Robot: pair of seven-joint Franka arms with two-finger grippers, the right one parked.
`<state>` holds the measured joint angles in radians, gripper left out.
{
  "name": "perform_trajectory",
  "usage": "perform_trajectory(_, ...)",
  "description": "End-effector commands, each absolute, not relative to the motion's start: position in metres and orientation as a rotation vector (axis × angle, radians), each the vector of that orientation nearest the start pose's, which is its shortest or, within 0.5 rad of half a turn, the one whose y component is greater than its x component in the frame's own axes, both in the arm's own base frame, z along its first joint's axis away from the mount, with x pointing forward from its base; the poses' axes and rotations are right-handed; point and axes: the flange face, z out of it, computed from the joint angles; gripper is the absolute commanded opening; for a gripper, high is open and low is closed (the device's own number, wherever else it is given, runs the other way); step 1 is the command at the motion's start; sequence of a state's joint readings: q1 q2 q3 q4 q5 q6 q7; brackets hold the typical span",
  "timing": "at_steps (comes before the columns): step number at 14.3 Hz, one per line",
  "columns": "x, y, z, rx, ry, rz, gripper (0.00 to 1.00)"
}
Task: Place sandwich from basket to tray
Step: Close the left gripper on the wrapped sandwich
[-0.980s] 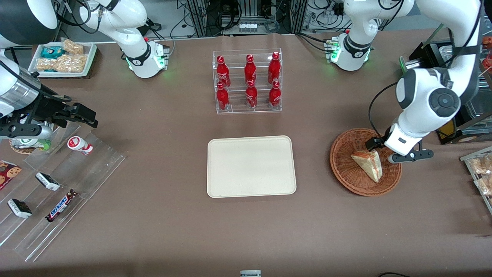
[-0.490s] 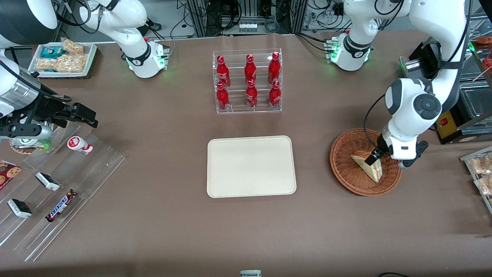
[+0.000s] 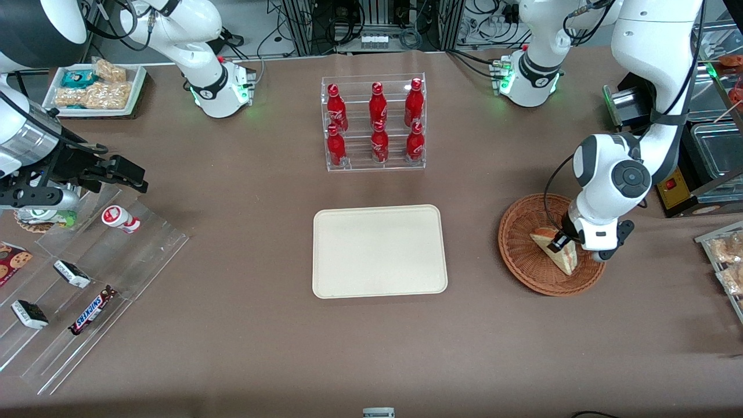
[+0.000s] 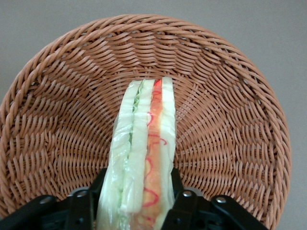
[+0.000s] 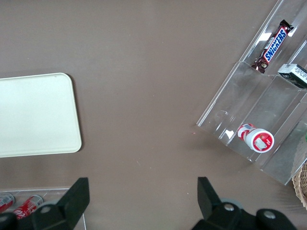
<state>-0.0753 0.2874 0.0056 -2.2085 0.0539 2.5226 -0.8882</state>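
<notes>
gripper (image 4: pixel 136 211) low in basket (image 3: pixel 522 261), fingers (image 4: pixel 180 201) flanking sandwich (image 4: pixel 144 158)

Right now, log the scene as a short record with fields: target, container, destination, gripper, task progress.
target: clear-wrapped triangular wedge sandwich, standing on edge
container: round reddish-brown wicker basket, holding the sandwich
destination: flat cream-beige rectangular tray, nothing on it
gripper: left arm's gripper down in the basket, one finger on each side of the sandwich, pressed to the wrap
task progress: sandwich not yet lifted out
</notes>
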Motion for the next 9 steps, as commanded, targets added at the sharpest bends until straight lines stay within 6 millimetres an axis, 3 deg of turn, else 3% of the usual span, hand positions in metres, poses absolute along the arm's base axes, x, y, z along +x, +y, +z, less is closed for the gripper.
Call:
perform_trajectory(1, 0.573, -0.046, 0.283, -2.851, -1.120, -0.010, 0.08)
perform_trajectory(2, 0.582, -0.049, 0.297, -2.832, -1.094, 0.032, 0.08)
perform_trajectory(5, 0.599, -0.097, 0.331, -2.851, -0.962, 0.084, 0.08)
perform_trajectory(7, 0.598, -0.135, 0.340, -2.902, -0.857, 0.056, 0.08)
perform_trajectory(9, 0.599, -0.190, 0.338, -2.952, -0.719, 0.027, 0.08)
